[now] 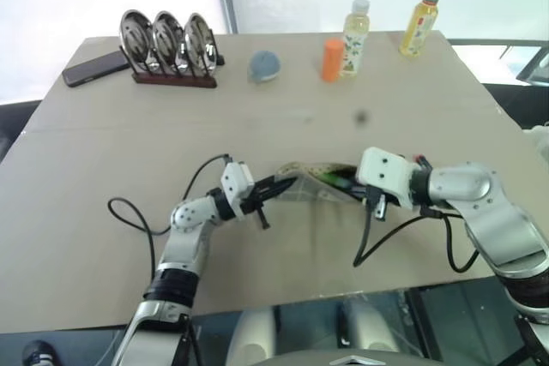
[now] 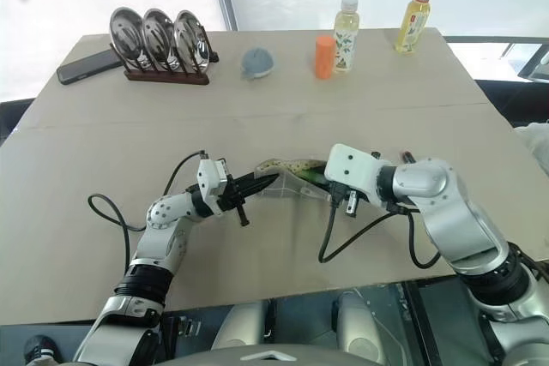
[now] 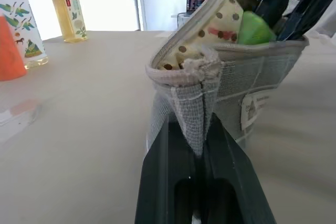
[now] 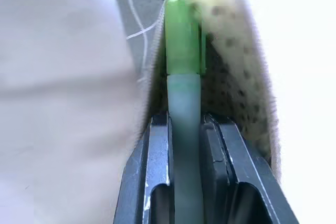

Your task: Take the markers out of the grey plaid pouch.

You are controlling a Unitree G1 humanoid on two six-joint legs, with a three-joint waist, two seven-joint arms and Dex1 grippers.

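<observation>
1. Gripping the near end of the grey plaid pouch point(image 3: 231, 82), our left hand point(image 3: 202, 145) is clamped tight on a fold of its fabric, fingers pointing level across the surface point(image 1: 111, 152) toward the right arm.
2. We see our right hand point(image 4: 185, 129) angled downward into the pouch's open mouth, its two black fingers point(image 4: 152, 166) pinched on the pale barrel of a green marker point(image 4: 182, 40).
3. The marker's bright green cap end sits inside the pouch, against the yellowish spotted lining point(image 4: 231, 66).
4. The pouch lies at the middle of the surface, stretched between our two hands, mouth gaping upward.
5. A small white tag point(image 3: 254, 109) is sewn to the pouch's side; we cannot read its print.
6. Along the far edge stand two bottles point(image 1: 356, 36) of pale yellow drink with illustrated labels, the writing too small for us to read.
7. Beside them stand an orange cylinder point(image 1: 332, 59), a blue-grey ball point(image 1: 264, 66), a rack of three metal dishes point(image 1: 167, 45) and a dark phone point(image 1: 94, 68).
</observation>
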